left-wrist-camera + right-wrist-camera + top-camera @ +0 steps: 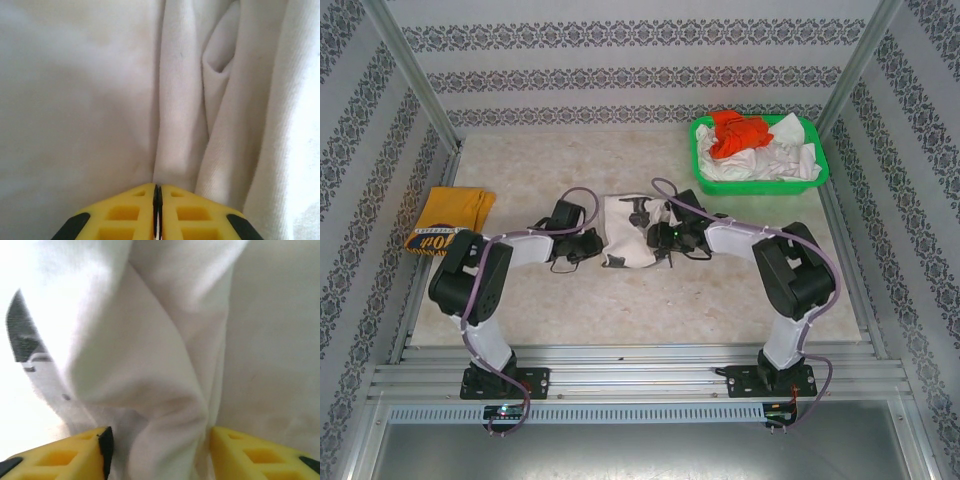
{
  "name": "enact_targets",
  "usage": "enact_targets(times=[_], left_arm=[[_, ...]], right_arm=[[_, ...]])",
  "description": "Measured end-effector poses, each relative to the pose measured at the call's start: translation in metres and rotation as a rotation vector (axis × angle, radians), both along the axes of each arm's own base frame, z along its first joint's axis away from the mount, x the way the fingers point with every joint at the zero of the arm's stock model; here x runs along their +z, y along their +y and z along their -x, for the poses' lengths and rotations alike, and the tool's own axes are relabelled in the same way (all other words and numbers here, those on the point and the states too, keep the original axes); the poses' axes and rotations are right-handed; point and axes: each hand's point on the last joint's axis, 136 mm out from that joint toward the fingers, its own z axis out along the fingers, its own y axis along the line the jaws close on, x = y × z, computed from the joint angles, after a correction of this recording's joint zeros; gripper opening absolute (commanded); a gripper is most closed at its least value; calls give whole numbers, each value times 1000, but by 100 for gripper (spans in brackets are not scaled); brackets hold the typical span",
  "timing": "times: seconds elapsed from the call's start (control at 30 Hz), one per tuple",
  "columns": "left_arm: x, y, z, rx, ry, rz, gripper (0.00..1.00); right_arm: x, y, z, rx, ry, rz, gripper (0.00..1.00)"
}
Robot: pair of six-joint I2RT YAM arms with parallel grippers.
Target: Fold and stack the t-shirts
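Cream-white t-shirt [623, 232], marked with a black graphic print [638, 212], is seen folded into a rumpled rectangle at the middle of the table [650, 310], flanked by both arms. The left gripper [590, 246] is set against the shirt's left edge. From the left wrist, its yellow fingers [125, 212] are shown pressed together to a hairline, with a raised fold of the cloth drawn down into the tips. The right gripper [656, 238] is placed at the shirt's right edge. From the right wrist, its jaws are seen standing partly apart, with a thick wad of the same cloth packed between them from pad to pad. A mustard-yellow t-shirt [450, 220] with dark lettering is laid folded against the table's left edge, just beside the left arm's elbow. A green basket [760, 186] is tucked into the back right corner, heaped with an orange-red t-shirt [735, 132] and white t-shirts [775, 160]. Bare tabletop is left open between the rumpled shirt and the arm bases. More open room is seen behind the shirt up to the back wall [640, 70], and to the left of the basket. The surface is hemmed by patterned walls at the back and sides and by metal rails [640, 375] at the near edge.
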Motion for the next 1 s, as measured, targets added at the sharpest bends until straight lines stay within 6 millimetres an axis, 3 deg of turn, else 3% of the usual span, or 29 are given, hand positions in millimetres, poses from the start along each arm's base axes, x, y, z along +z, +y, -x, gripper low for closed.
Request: enact_targets(times=[0.1,0.2,0.3,0.4,0.5,0.63,0.73,0.83,0.93,1.0], left_arm=[[7,10,11,-4,4,-48,38],[22,14,11,-19,-32,-79,57],[43,10,-3,-32,-84,-79,66],[66,2,-24,-39,-145,-62,68],[78,-9,-48,-43,-181,-48,60],[60,-17,-71,-48,-157,-63,45],[42,-21,-80,-49,-121,-68,28],[29,-23,-82,-50,-91,-69,3],[30,-25,-85,-57,-94,-65,0],[33,-26,-86,-59,-102,-61,0]], right_arm=[[18,-2,2,-4,-44,-8,80],[41,-11,-11,-43,-123,-4,84],[58,-21,-28,-94,-180,10,82],[66,-27,-45,-128,-208,14,75],[64,-25,-62,-142,-217,13,67],[50,-17,-76,-136,-199,13,55],[39,-13,-81,-126,-180,13,47],[30,-10,-85,-118,-158,7,34],[28,-7,-90,-107,-151,-8,9],[30,-4,-89,-94,-148,-25,1]])
